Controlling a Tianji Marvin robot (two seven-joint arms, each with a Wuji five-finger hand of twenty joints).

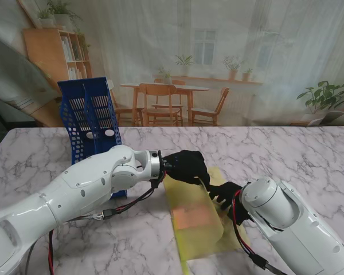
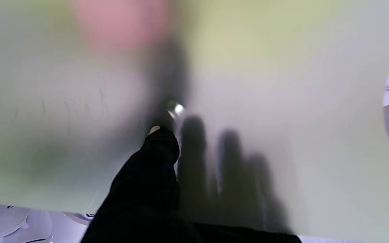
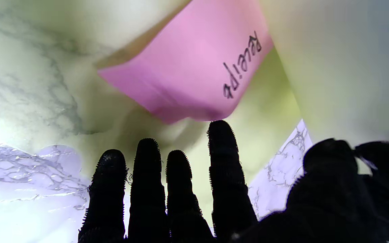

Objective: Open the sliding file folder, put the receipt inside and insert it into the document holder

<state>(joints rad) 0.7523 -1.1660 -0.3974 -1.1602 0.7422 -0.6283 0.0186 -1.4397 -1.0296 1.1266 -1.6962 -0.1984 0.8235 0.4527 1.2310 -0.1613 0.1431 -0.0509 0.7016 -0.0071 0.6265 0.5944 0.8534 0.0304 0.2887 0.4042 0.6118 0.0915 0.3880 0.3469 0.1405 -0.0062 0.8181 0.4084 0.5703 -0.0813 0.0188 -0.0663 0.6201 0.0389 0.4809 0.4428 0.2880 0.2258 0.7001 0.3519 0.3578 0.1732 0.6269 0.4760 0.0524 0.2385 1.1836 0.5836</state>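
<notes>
One folder (image 1: 198, 220) (yellow), one receipt (image 3: 194, 64), two hands.

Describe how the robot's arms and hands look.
Both arms have glossy white rounded shells, left arm and right arm. Red and black cables run alongside them. Each robot hand, left and right, wears a black glove with nubbed fingers.

Both white arms reach inward toward the middle — the left robot hand (image 1: 186, 166) pinches with thumb against fingers, the right robot hand (image 1: 228, 193) extends four straight fingers (image 3: 147, 189), thumb apart.
</notes>
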